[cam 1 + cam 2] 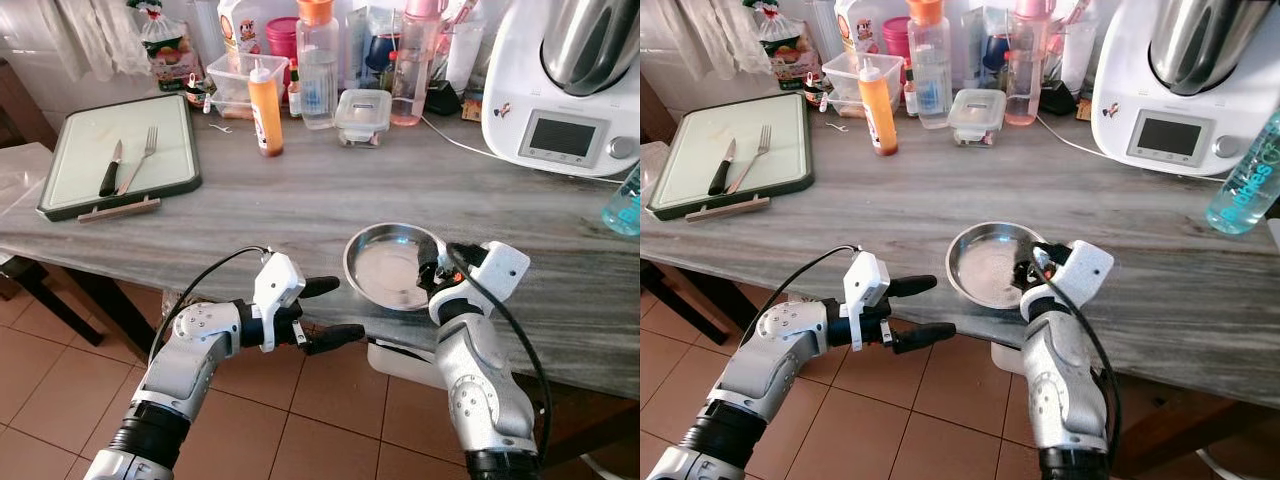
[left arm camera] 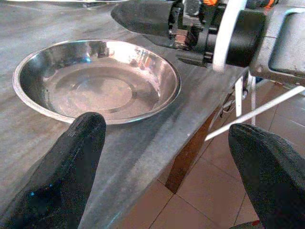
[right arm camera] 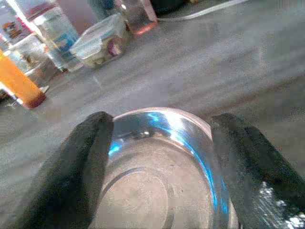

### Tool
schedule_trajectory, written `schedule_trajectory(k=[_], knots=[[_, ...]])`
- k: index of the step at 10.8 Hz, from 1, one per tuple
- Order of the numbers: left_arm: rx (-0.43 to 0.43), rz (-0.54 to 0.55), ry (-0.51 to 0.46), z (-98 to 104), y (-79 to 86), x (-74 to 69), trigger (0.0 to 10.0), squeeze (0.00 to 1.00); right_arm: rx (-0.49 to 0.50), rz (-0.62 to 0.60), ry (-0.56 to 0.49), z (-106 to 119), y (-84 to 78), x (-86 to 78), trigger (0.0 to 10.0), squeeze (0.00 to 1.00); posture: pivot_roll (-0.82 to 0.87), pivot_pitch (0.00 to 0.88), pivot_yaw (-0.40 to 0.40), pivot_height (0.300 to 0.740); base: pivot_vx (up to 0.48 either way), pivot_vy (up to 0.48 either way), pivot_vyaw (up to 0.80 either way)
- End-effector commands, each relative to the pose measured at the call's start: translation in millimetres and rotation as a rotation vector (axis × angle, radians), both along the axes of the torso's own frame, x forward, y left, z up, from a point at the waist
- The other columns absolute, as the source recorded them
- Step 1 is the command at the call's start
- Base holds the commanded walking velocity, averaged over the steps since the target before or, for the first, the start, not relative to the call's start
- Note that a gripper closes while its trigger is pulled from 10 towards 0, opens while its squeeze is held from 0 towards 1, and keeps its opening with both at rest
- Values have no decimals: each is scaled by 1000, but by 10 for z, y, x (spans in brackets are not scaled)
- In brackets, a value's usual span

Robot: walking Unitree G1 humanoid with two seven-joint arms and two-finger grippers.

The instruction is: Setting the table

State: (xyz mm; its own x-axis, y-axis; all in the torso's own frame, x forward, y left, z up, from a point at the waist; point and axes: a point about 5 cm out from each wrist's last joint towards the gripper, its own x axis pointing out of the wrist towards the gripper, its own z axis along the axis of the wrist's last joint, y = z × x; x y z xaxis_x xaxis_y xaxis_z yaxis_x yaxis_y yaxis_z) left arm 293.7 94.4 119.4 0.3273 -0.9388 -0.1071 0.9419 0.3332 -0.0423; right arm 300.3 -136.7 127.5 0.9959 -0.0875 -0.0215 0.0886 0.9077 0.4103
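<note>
The right hand (image 1: 432,283) hovered at the near right rim of the steel plate (image 1: 385,265), its two black fingers (image 3: 81,162) spread apart over the plate's sides and gripping nothing. The left hand (image 1: 330,312) hung just off the tabletop's front edge, left of the plate, fingers parted wide and empty, pointing toward it. The plate sat flat on the grey tabletop (image 1: 300,200), close to the front edge (its bowl looked bare and shiny). Well away, at the far left corner, a green-rimmed cutting board (image 1: 90,170) carried a knife (image 1: 110,168) and a fork (image 1: 142,158) lying side by side. Along the back stood an orange sauce bottle (image 1: 265,108), a small lidded container (image 1: 362,117), clear bottles and a white kitchen machine (image 1: 560,90) at the right.
</note>
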Motion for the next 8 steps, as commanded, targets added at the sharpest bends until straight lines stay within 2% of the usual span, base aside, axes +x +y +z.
schedule_trajectory(k=[1,2,5,6,7,8], knots=[[6,3,-5,-1,-2,7,10000,0,-14,27,-18,7,68,-34,10000,1000,39,78,51,740,0,0,0],[3,3,-6,1,-8,8,10000,0,-51,47,-33,23,82,-53,10000,1000,36,76,52,740,0,0,0],[-3,10,-7,-2,4,10,10000,0,-319,70,-126,109,32,-202,10000,1000,37,75,45,740,0,0,0],[-3,15,-7,7,9,15,10000,0,-349,30,-148,137,-71,-292,10000,1000,37,75,45,740,0,0,0],[-3,17,-8,19,14,21,10000,0,-366,13,-151,141,-101,-332,10000,1000,35,76,47,740,0,0,0],[-12,30,-9,29,23,28,10000,0,-427,-10,-162,133,-140,-408,10000,1000,34,77,48,740,0,0,0]])
